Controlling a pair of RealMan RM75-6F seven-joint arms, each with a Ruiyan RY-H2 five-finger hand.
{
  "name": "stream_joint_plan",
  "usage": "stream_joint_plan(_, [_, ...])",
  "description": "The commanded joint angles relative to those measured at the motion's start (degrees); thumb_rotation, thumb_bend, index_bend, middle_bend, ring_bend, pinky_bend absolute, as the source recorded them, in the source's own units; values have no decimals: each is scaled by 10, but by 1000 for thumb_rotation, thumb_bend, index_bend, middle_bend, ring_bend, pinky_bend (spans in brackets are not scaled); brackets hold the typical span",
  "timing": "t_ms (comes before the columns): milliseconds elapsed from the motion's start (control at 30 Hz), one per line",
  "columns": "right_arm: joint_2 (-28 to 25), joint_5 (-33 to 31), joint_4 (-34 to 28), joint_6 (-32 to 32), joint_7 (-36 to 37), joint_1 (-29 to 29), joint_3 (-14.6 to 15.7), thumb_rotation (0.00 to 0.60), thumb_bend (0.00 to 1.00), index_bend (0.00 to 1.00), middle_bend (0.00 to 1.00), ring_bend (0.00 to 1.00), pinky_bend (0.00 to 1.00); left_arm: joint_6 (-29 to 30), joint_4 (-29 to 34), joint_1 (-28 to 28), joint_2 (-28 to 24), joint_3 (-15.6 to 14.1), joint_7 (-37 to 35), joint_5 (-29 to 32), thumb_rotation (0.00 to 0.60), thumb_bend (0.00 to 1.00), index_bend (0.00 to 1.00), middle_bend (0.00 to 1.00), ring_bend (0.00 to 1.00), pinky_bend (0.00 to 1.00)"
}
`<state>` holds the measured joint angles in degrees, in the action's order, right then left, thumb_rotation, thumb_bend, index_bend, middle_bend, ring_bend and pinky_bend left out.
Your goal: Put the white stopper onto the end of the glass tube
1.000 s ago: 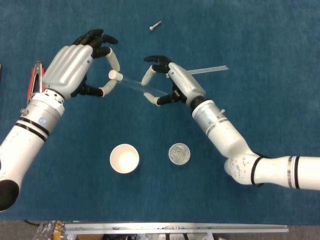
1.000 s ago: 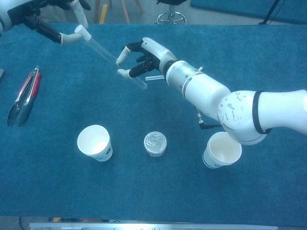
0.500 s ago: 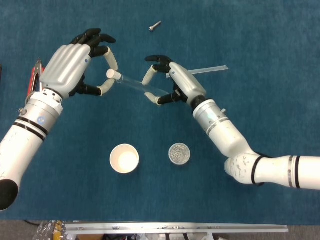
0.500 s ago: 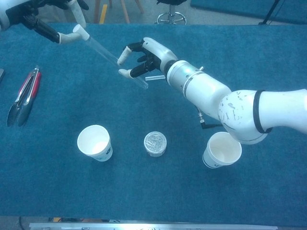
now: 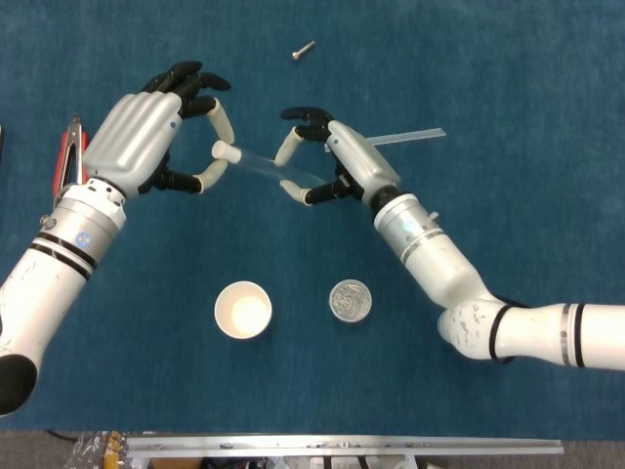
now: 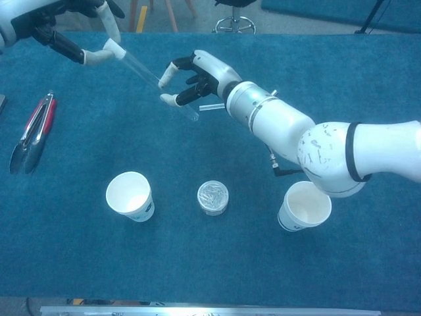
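Observation:
A clear glass tube (image 5: 273, 168) (image 6: 148, 74) hangs slanted above the blue table. My right hand (image 5: 327, 161) (image 6: 194, 79) pinches its lower end between thumb and finger. A small white stopper (image 5: 223, 150) (image 6: 112, 47) sits at the tube's upper left end. My left hand (image 5: 146, 137) (image 6: 72, 26) pinches that stopper, its other fingers spread above. Whether the stopper is seated on the tube or only touching it, I cannot tell.
A white paper cup (image 5: 242, 310) (image 6: 129, 195) and a small tin of metal parts (image 5: 351, 300) (image 6: 213, 197) stand near the front. Another cup (image 6: 304, 206) stands under my right forearm. Red-handled tongs (image 5: 70, 149) (image 6: 30, 131) lie at the left. A bolt (image 5: 302, 50) and a second tube (image 5: 408, 137) lie farther back.
Both hands shifted only slightly; the stoppered tube end moved a little right and down. The grips are unchanged.

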<state>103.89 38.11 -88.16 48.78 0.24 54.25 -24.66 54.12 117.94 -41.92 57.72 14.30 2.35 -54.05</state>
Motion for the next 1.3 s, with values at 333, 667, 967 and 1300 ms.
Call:
stream_joint_plan(333, [4,-4,3,0,1,2,-1,600,352,647,164,0,140,1,-4,-2,7,-1,-3,-1,600,340,510,184,46,59])
stream_joint_plan(667, [4,-6,4,2,2,4,-4,600,352,647,164,0,140,0,-7,-6,15,-3,1,-2,600,340,510,183,45,59])
stream_joint_plan(967, [-6,-11,5,0,-21,9,7,600,352,647,164,0,140,-21,-6,-10,-9,-10,8,4,600,333,307,72,0,59])
stream_joint_plan(1300, [-45,-21,-7,-1,-87,22,36,600,353,647,164,0,141,8,-24,5,-32,-24,40,-41,600,332,91,0,0,59])
